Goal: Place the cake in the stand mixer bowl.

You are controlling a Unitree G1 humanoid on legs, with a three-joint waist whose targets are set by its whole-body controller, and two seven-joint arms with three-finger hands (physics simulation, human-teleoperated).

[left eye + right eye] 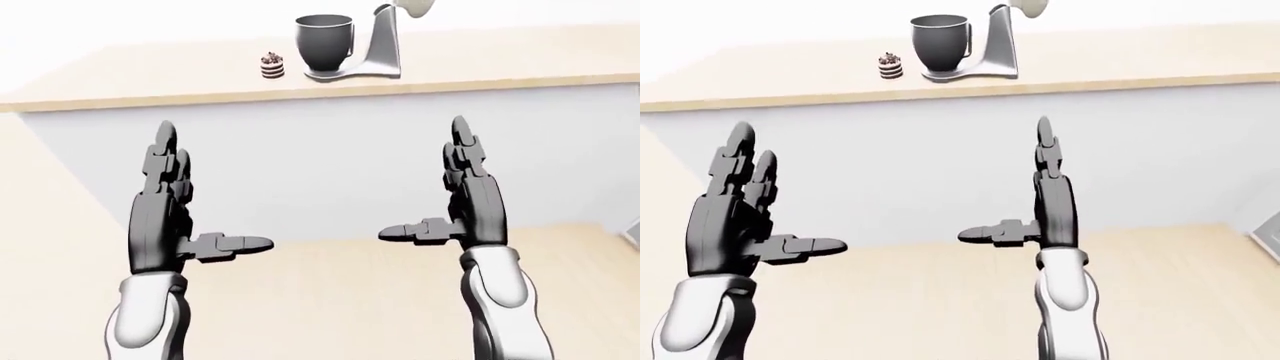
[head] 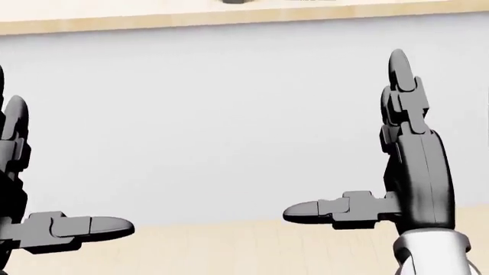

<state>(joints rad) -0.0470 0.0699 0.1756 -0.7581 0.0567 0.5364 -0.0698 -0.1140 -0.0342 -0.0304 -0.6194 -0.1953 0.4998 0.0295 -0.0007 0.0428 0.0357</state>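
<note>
Both hands up, empty, well below the desk (image 1: 520,67) edge in the eye views. Left hand (image 1: 165,217): fingers spread straight up, thumb sticking out sideways toward centre, holding nothing. Right hand (image 1: 470,202): same pose, fingers apart and vertical, thumb out to the left, holding nothing. Palms face each other, hands well apart.

Cake (image 1: 271,64): small dark layered piece, upright on the light wood desk top, just left of the stand mixer bowl (image 1: 324,41), not touching it. Bowl is dark grey metal with a handle on its right side, sitting on the stand mixer (image 1: 375,52) base; the mixer column rises to its right, head tilted up and cut off by the top edge. Inside of the bowl is not visible from this angle, cannot tell contents. Cake is outside the bowl.

Desk has a pale grey face filling the middle of every view; wood floor (image 1: 340,300) below.

Head view: mostly the grey desk face, a strip of desk edge at the top, right hand at right, left hand partly cut off at the left edge. Cake and bowl not in that view.
</note>
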